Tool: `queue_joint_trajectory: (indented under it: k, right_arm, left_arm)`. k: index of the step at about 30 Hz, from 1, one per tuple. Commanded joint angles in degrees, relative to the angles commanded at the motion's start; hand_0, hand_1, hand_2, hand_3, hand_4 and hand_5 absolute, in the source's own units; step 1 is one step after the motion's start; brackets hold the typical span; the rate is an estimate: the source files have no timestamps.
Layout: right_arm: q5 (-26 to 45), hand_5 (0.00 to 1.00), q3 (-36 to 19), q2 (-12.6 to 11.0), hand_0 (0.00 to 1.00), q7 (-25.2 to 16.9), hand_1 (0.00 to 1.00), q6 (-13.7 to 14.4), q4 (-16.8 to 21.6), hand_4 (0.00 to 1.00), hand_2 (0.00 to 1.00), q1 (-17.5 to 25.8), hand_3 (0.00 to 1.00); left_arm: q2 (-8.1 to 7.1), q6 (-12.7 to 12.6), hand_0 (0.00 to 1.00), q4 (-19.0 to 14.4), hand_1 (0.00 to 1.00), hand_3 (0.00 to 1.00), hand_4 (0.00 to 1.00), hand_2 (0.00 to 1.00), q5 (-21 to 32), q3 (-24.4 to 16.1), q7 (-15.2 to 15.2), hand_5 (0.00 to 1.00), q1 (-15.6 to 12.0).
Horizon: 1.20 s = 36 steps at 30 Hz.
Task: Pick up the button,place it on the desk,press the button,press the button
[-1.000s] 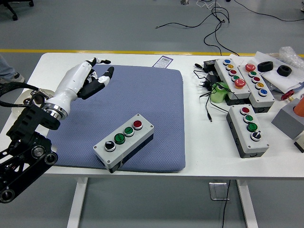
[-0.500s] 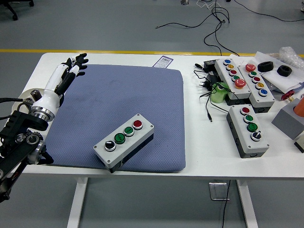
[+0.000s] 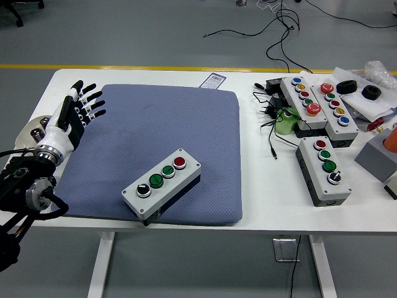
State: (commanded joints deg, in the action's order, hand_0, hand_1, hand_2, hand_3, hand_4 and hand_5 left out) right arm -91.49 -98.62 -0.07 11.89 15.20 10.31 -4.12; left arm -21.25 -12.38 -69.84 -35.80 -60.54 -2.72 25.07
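The left hand [image 3: 75,110] is at the left side of the picture, over the left edge of the blue mat [image 3: 161,130]. Its fingers [image 3: 91,104] are spread out and it holds nothing. The button box [image 3: 162,184] lies on the mat in the lower middle, well apart from the hand. It has a black, two green and a red button on top. More button boxes [image 3: 324,169] sit at the right on the white table [image 3: 260,205]

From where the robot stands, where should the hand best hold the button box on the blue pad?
Probably across the two long side walls of the button box, coming from above. It lies flat and diagonal, so the left hand should turn to match and keep off the buttons on top.
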Motion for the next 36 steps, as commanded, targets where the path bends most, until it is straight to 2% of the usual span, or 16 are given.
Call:
queue_joint_trajectory:
  k: [9, 14, 19, 22, 25, 26, 27, 29, 36]
  right_arm:
    - [-0.3, 0.119, -0.2, 0.0, 0.536, -0.1, 0.642, 0.0, 0.0, 0.284, 0.689, -0.1, 0.611]
    - [-0.2, 0.121, -0.1, 0.0, 0.535, -0.1, 0.642, 0.0, 0.0, 0.284, 0.689, -0.1, 0.611]
    - [-0.4, 0.121, 0.0, 0.0, 0.535, -0.1, 0.642, -0.1, 0.0, 0.284, 0.689, 0.0, 0.611]
    - [-0.3, 0.121, 0.1, 0.1, 0.534, -0.1, 0.642, -0.2, 0.0, 0.284, 0.689, 0.0, 0.611]
    - [-0.3, 0.121, 0.2, 0.1, 0.534, -0.1, 0.642, -0.2, 0.0, 0.284, 0.689, 0.0, 0.611]
    - [-0.2, 0.120, 0.3, 0.1, 0.534, -0.1, 0.642, -0.2, 0.0, 0.283, 0.689, 0.1, 0.611]
    - [-0.2, 0.120, 0.3, 0.1, 0.534, -0.2, 0.642, -0.2, 0.0, 0.283, 0.689, 0.1, 0.611]
    - [-0.1, 0.120, 0.5, 0.1, 0.534, -0.2, 0.642, -0.2, 0.0, 0.283, 0.689, 0.1, 0.611]
    - [0.1, 0.121, 0.9, 0.1, 0.537, -0.1, 0.641, -0.4, 0.0, 0.284, 0.689, 0.0, 0.611]
  left_arm:
    - [0.34, 0.7, 0.745, 0.6, 0.812, 0.841, 0.591, 0.839, -0.9, 0.0, 0.3, 0.998, 0.4]
    - [1.04, 1.2, 0.738, 1.3, 0.808, 0.837, 0.589, 0.825, -2.1, -0.6, 1.3, 0.998, 0.9]
    - [2.76, 3.2, 0.738, 2.3, 0.808, 0.837, 0.589, 0.825, -4.3, -1.6, 1.9, 0.998, 1.5]
    - [3.92, 4.6, 0.735, 2.9, 0.800, 0.826, 0.588, 0.798, -7.5, -1.7, 2.6, 0.998, 2.1]
    - [4.96, 6.9, 0.735, 4.7, 0.800, 0.826, 0.588, 0.798, -12.7, -2.2, 4.4, 0.998, 3.0]
    - [5.31, 7.3, 0.754, 5.8, 0.814, 0.833, 0.590, 0.844, -14.8, -2.4, 4.9, 0.998, 3.4]
    - [5.65, 7.6, 0.754, 6.7, 0.814, 0.833, 0.590, 0.844, -16.8, -2.7, 5.1, 0.998, 3.7]
    - [6.40, 8.2, 0.754, 8.6, 0.814, 0.833, 0.590, 0.844, -18.9, -3.4, 4.8, 0.998, 4.0]
    - [8.36, 9.0, 0.755, 12.6, 0.817, 0.835, 0.591, 0.850, -18.4, -4.3, 1.3, 0.998, 5.5]
